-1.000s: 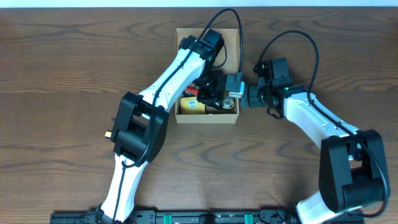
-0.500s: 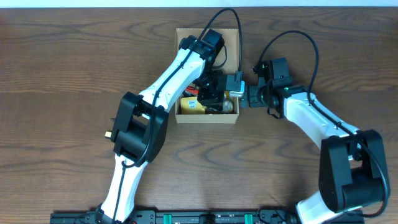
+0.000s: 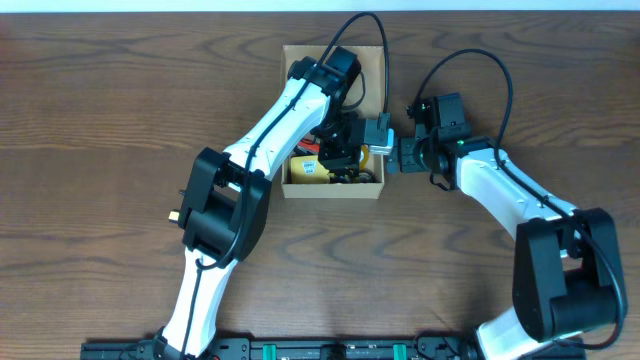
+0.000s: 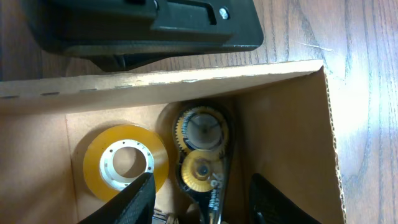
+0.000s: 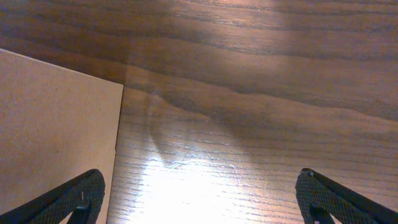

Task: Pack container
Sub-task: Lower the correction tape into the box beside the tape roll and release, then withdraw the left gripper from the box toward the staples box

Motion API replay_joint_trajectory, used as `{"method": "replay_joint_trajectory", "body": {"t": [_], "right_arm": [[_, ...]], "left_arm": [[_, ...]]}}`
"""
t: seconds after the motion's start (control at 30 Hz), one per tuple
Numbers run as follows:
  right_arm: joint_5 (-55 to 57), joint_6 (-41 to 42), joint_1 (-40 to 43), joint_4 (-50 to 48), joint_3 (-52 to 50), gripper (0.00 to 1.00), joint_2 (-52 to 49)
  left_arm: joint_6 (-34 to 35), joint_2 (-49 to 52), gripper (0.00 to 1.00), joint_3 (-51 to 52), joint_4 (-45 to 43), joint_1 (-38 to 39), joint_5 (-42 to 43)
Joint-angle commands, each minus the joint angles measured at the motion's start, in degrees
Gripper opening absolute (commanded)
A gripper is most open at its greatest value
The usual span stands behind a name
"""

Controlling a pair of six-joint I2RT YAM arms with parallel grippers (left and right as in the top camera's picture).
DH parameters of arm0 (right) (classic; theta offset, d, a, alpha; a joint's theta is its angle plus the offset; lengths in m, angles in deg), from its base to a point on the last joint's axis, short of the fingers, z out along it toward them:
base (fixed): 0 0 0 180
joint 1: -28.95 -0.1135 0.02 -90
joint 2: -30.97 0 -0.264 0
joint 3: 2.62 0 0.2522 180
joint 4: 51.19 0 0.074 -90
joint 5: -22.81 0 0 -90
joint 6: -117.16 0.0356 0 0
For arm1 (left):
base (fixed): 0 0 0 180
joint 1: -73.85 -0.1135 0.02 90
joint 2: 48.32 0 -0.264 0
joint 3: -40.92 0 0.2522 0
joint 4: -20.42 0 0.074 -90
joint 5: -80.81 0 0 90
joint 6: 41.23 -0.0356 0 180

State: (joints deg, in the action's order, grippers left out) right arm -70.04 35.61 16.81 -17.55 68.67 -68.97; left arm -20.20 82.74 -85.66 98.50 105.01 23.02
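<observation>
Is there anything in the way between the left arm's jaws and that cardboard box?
Nothing visible. The left gripper hangs over the open container, jaws apart; a yellow tape roll, a correction-tape dispenser and other items, already lying inside, are below it.

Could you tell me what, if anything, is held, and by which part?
Nothing: jaws of the left gripper stand clear of the dark geared tape dispenser in the tan cardboard box; the right gripper is open.

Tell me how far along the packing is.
Done: a yellow tape roll, a correction tape dispenser and other items lie inside the container. In hand: nothing; left gripper hangs open above the dispenser, right gripper open beside the container. Left: the lid flap is not yet closed.
</observation>
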Motion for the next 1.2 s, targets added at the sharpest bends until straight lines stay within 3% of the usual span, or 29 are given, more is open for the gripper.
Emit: {"method": "replay_joint_trajectory", "body": {"t": [0.0,0.37,0.6,0.87,1.07,1.17], "right_arm": [[0.00,-0.83,0.15,0.07,-0.13,0.99,-0.52],[0.00,-0.83,0.15,0.07,-0.13,0.99,-0.52],[0.02,-0.83,0.15,0.07,-0.13,0.99,-0.52],[0.00,-0.83,0.15,0.07,-0.13,0.99,-0.52],[0.02,-0.83,0.15,0.07,-0.13,0.99,-0.52],[0.02,-0.83,0.15,0.07,-0.13,0.99,-0.52]], "left_arm": [[0.52,-0.83,0.48,-0.68,0.28,-0.04,0.55],[2.34,-10.08,0.39,-2.54,0.09,-0.09,-14.91],[3.98,-18.67,0.35,-2.54,-0.09,-0.31,-16.52],[23.82,-26.82,0.34,-2.54,2.54,-4.98,-26.12],[37.57,-27.93,0.24,-2.51,6.47,-11.74,-26.45],[47.10,-27.93,0.13,-2.51,8.28,-15.47,-26.45]]}}
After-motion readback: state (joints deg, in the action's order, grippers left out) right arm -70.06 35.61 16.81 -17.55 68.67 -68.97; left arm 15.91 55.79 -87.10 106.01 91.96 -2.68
